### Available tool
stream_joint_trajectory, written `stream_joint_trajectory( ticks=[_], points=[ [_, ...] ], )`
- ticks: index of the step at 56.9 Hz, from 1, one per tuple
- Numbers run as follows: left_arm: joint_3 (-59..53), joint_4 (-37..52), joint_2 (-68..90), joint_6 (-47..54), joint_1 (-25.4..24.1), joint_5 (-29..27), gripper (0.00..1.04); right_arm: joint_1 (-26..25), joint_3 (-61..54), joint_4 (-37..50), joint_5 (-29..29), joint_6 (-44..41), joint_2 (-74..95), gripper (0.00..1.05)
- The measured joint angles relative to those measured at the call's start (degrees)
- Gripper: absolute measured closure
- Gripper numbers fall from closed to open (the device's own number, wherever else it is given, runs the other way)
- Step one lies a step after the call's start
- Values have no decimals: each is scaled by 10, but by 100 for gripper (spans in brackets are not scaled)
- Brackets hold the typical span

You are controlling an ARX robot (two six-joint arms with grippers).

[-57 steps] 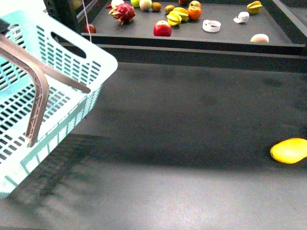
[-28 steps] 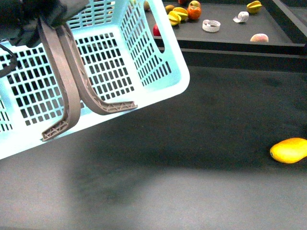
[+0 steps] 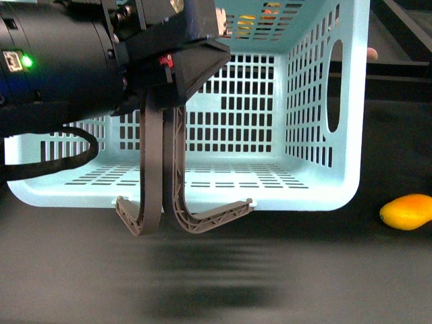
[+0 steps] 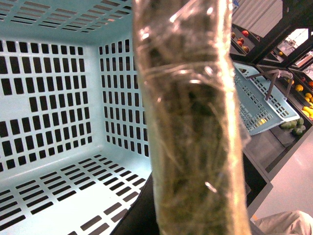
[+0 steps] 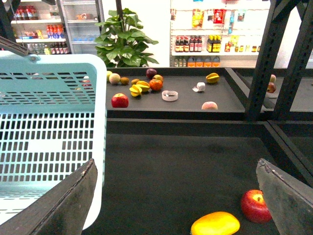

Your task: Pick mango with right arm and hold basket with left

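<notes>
Dark tabletop (image 3: pixel 304 270) bears mango (image 3: pixel 406 211); only right wrist view shows apple (image 5: pixel 256 205).

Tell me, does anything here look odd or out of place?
Yes: the basket hangs tipped on its side from the left tool, its empty mouth facing the front camera. The mango lies on the dark table, outside it.

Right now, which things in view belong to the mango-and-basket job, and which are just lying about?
Job: mango; basket; left gripper, shut on the basket's handles; right gripper, open.
Lying about: red apple beside the mango; shelf apple; star fruits; pale pink fruit; white ring.
</notes>
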State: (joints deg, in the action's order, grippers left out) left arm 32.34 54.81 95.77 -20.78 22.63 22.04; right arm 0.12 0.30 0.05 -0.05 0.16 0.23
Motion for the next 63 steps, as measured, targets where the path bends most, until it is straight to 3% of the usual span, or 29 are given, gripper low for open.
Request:
stream_joint_trajectory(
  ticks=[28, 63],
  points=[
    [-28, 3, 18, 47, -19, 21, 97, 0, 0, 0, 0, 0, 0, 8],
    [-30, -23, -4, 52, 5, 19, 97, 0, 0, 0, 0, 0, 0, 8]
  ],
)
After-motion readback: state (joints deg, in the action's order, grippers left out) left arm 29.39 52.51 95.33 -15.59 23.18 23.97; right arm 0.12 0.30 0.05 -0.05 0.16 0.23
